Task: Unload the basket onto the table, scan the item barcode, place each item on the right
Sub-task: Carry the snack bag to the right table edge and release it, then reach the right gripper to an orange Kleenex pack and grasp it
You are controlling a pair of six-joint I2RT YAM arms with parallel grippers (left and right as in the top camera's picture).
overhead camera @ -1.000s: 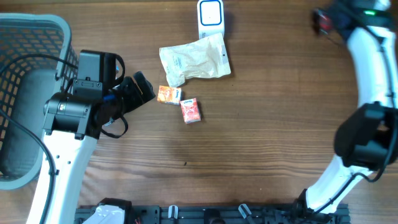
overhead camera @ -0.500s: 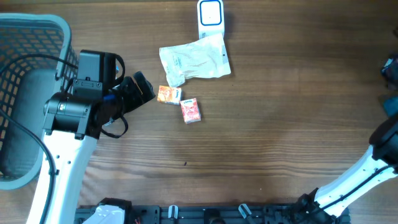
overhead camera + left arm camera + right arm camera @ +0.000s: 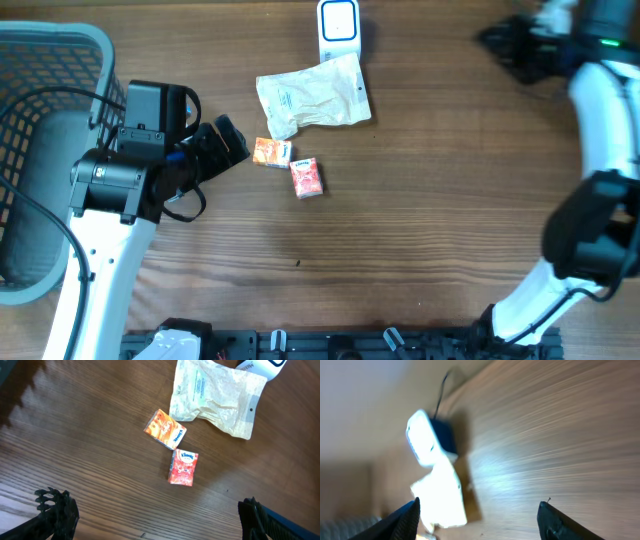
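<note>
While one red item is already set down at the right, I am at the reaching step. My left gripper (image 3: 228, 143) hangs spread wide and empty just beside the orange packet (image 3: 271, 152). The red tissue pack (image 3: 306, 177) lies next to it, and the white pouch (image 3: 313, 92) lies near the scanner (image 3: 338, 22). My right gripper (image 3: 480, 519) is parted and empty, well apart from them. Next, I judge, I must clasp one item and turn its barcode toward the scanner.
</note>
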